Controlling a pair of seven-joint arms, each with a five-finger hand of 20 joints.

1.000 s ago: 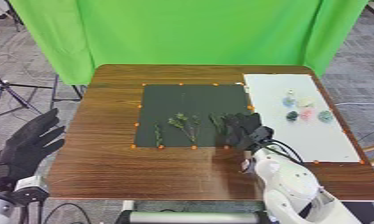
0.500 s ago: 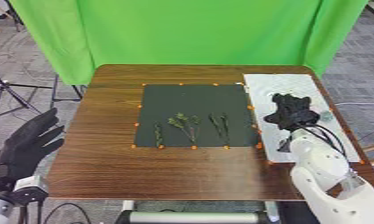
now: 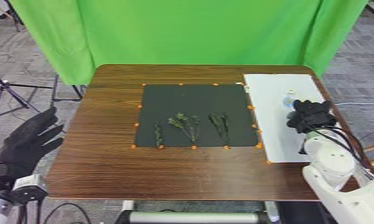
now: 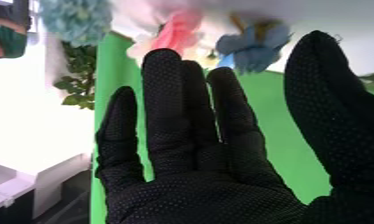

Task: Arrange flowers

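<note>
My right hand (image 3: 310,119) was over the white sheet (image 3: 281,140) on the right side of the table (image 3: 148,175), fingers straight, thumb spread wide, holding nothing. Just past my fingertips were the pink flower (image 4: 180,29) and the dark blue flower (image 4: 257,48), with the pale teal flower (image 4: 76,19) off beside them; whether I was touching any, I couldn't tell. That closeness was the danger, as I judged it: had I shut my hand there, two heads might have come up together, or soft petals might have been crushed where I wanted only one bloom. My wide glove could also have brushed the pale blue flower (image 3: 288,102), near me on the sheet, and rolled it aside. Later, a low sweep across the dark mat (image 3: 192,95) could have dragged the green sprigs (image 3: 188,127) out of line, their thin stems being easy to snag. My left hand (image 3: 23,145) was open at the table's left, out of harm's way.
</note>
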